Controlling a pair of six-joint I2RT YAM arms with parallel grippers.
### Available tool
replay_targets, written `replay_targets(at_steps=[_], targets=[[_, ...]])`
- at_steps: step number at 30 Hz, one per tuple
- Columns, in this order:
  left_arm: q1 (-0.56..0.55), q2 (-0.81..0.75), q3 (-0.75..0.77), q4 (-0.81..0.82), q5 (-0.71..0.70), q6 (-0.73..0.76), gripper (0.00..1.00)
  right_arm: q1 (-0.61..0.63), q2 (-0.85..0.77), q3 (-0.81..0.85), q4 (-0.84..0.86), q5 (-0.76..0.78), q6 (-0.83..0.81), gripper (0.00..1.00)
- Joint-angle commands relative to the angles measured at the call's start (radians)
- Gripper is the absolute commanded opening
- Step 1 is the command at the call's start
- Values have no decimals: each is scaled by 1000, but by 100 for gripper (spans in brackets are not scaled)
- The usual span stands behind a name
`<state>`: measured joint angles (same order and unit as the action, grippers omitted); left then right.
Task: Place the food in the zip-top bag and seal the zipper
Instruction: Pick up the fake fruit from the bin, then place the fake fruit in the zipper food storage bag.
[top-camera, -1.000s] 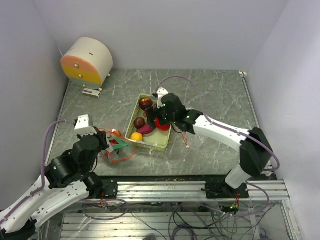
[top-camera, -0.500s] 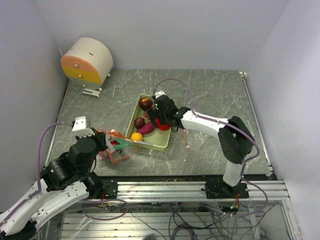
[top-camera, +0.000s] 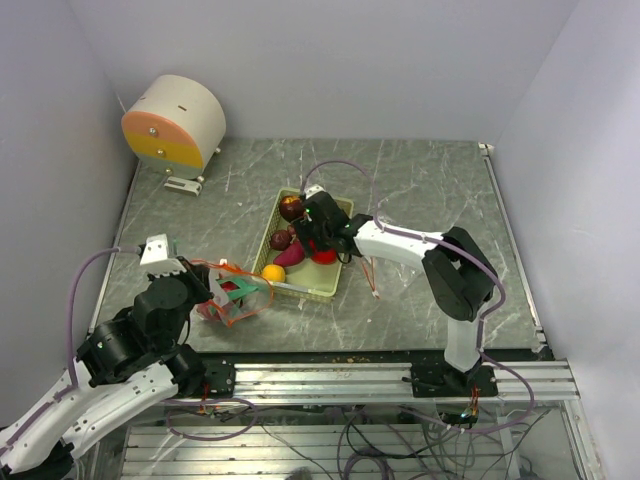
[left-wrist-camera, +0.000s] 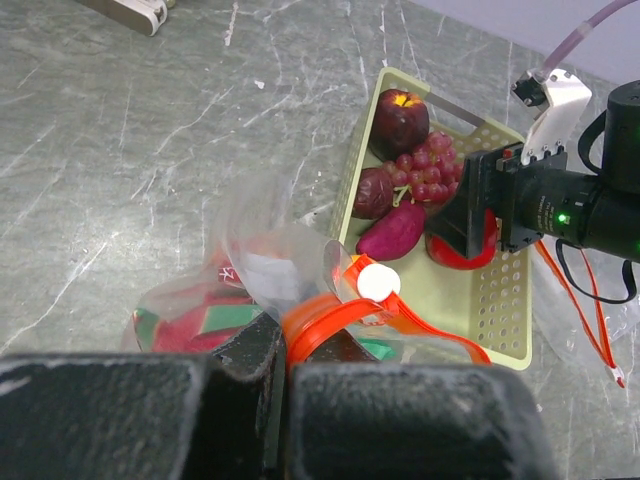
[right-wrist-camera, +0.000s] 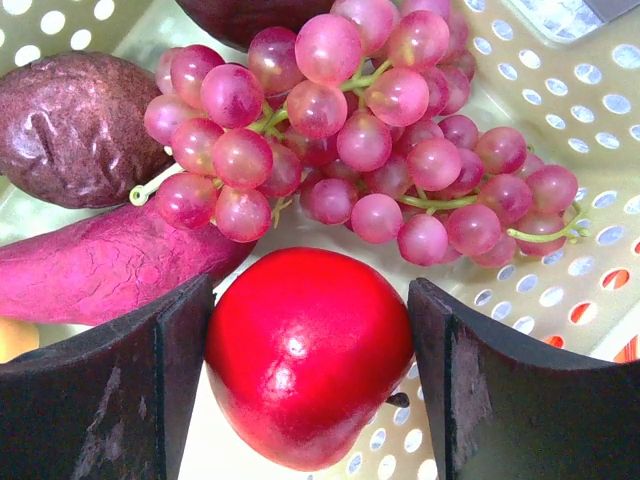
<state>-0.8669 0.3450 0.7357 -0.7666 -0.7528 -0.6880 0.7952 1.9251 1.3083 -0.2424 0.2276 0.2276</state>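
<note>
My left gripper (left-wrist-camera: 283, 365) is shut on the orange zipper rim of the clear zip-top bag (left-wrist-camera: 250, 270), which lies on the table left of the tray (top-camera: 232, 300). A red and green item (left-wrist-camera: 200, 325) shows inside the bag. My right gripper (right-wrist-camera: 310, 300) is down in the pale green tray (top-camera: 330, 285), one finger on each side of the red apple (right-wrist-camera: 305, 380); it has just closed, and both fingers press on the apple. Above the apple lie the grape bunch (right-wrist-camera: 380, 130), the purple sweet potato (right-wrist-camera: 100, 265) and a dark round fruit (right-wrist-camera: 70, 125). An orange (top-camera: 273, 272) sits at the tray's near left corner.
A round beige, orange and yellow drum (top-camera: 175, 120) stands at the back left. A thin orange strip on clear plastic (top-camera: 370, 275) lies just right of the tray. Walls close in on the left, back and right.
My right gripper has moved left and down into the tray, its fingers now around the apple. My left arm has shifted slightly left, still holding the bag.
</note>
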Motion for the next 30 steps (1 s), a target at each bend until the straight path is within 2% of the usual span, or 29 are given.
replay_targets(at_steps=[1,6,12,17,24,30], targets=[[0,-16,25,39,-26,0,7,-5,-38,-10,-52,-22,4,43],[0,-4,22,39,-22,-6,7,-3,-205,-54,10,-138,10,40],[-1,-2,7,47,-26,-12,7,-1,-444,-154,123,-375,12,39],[0,21,-2,64,-19,-15,7,32,-555,-194,209,-560,19,39],[0,55,-29,103,6,-23,7,220,-569,-184,317,-553,10,40],[0,64,-23,99,12,-27,7,244,-509,-214,479,-593,90,40]])
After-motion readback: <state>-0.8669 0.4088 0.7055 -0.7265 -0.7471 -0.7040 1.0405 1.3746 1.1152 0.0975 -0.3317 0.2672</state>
